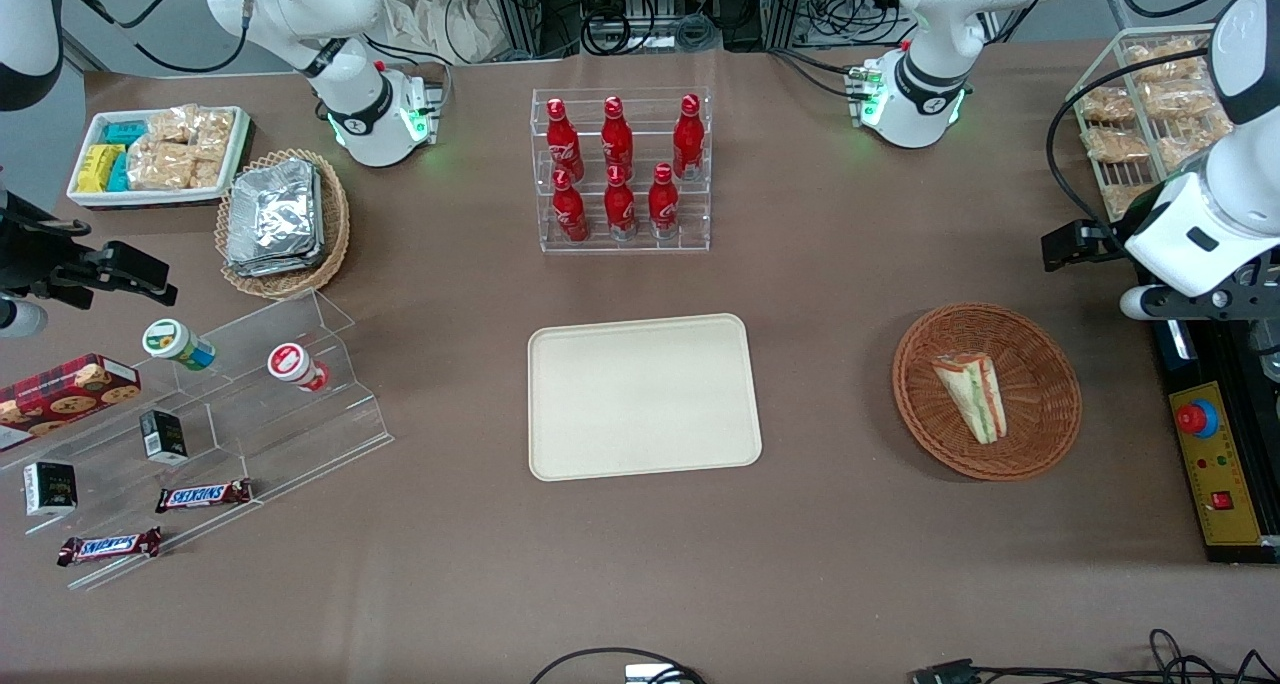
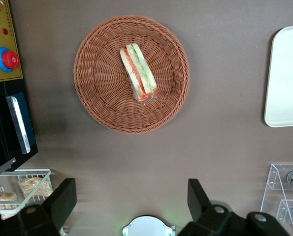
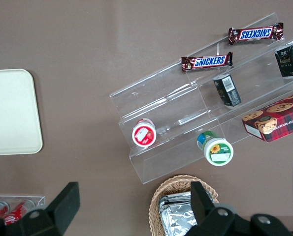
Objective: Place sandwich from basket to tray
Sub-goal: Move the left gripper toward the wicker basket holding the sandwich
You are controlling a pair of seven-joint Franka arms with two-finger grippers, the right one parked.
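The sandwich (image 1: pixel 972 396) (image 2: pixel 139 73), a pale wedge with green and red-orange layers, lies in the round reddish-brown basket (image 1: pixel 920 364) (image 2: pixel 97 83) toward the working arm's end of the table. The cream tray (image 1: pixel 640 394) (image 2: pixel 286 73) sits bare at the table's middle, beside the basket. My gripper (image 1: pixel 1075 246) (image 2: pixel 131 201) hangs high above the table, farther from the front camera than the basket and apart from it. It is open, with brown table and another arm's white base showing between the fingers (image 2: pixel 62 201).
A clear rack of red bottles (image 1: pixel 620 169) stands farther from the front camera than the tray. A wire rack of snack packets (image 1: pixel 1140 114) and a yellow control box with a red button (image 1: pixel 1215 474) flank the basket. A tan basket of foil packets (image 1: pixel 285 219) and an acrylic stepped shelf (image 1: pixel 230 404) lie toward the parked arm's end.
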